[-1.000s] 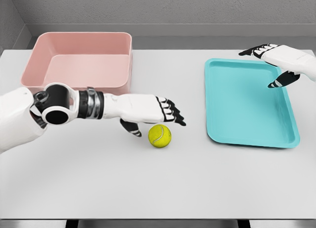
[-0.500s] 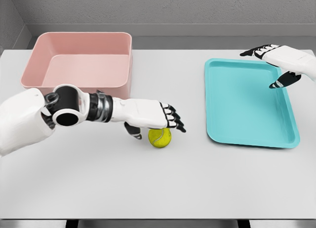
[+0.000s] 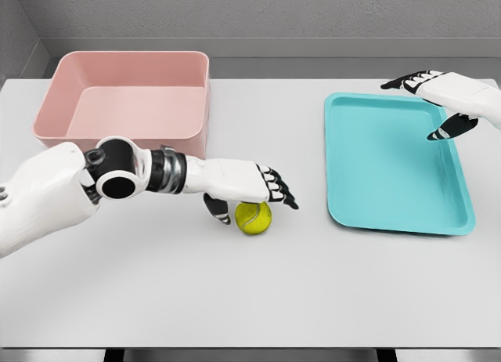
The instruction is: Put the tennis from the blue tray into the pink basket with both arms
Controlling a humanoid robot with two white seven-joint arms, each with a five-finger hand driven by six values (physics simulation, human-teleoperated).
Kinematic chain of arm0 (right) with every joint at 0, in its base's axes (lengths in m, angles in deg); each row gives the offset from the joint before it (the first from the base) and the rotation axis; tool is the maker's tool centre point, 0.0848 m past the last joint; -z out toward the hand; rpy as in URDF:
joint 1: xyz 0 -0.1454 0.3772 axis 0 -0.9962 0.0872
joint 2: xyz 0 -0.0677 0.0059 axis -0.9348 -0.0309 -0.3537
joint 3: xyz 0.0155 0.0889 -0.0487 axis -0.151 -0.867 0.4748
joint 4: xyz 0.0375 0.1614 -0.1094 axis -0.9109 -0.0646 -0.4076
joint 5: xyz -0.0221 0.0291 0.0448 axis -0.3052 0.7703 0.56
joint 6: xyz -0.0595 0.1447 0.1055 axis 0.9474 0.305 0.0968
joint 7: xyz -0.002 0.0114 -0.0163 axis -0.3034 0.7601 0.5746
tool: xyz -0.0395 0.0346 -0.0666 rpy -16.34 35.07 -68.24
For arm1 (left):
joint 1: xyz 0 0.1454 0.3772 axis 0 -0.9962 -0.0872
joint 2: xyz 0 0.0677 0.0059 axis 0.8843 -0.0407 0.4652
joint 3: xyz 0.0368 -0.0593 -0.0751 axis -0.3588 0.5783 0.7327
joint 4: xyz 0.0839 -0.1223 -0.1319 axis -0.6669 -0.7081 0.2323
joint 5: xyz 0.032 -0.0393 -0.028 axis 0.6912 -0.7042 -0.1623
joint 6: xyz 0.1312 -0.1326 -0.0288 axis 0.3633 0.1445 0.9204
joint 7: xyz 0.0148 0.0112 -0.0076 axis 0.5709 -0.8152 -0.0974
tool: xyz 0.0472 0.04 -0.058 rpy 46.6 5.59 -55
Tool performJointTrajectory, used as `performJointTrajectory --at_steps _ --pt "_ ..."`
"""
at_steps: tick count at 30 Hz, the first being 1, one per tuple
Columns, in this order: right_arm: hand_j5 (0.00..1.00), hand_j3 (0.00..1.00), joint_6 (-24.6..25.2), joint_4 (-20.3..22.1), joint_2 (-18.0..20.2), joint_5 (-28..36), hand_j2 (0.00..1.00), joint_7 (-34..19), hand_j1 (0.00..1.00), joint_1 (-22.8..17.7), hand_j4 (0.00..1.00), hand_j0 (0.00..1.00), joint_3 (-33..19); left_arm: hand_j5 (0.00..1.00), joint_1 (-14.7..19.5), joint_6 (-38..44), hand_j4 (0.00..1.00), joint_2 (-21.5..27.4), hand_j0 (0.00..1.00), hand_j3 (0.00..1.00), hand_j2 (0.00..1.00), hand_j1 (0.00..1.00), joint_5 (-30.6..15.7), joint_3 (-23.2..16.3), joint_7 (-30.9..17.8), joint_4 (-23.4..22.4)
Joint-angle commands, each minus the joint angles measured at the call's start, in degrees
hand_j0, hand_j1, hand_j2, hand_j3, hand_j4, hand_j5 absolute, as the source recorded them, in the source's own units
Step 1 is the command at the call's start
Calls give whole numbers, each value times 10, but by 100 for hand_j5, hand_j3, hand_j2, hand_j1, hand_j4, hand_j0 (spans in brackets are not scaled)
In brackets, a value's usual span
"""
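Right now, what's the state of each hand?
Left hand: open, fingers spread over the tennis ball, not grasping.
Right hand: open, holding nothing, above the blue tray.

The left arm reaches in from the lower left, forearm roughly level, its left hand palm-down with fingers extended forward and the thumb hanging below; whether the palm touches anything beneath is hard to tell. The right hand hovers at the upper right, fingers spread, thumb pointing down.
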Motion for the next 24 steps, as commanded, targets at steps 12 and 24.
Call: performJointTrajectory --at_steps 12,24 --pt "100 100 1 0 -1 2 100 -1 100 -7 100 100 -2 100 -8 1 100 -1 100 100 100 100 0 1 1 -14" --pt "100 100 1 0 2 2 100 0 100 -6 100 100 -2 100 -15 1 100 -4 100 100 100 100 7 0 1 -20"
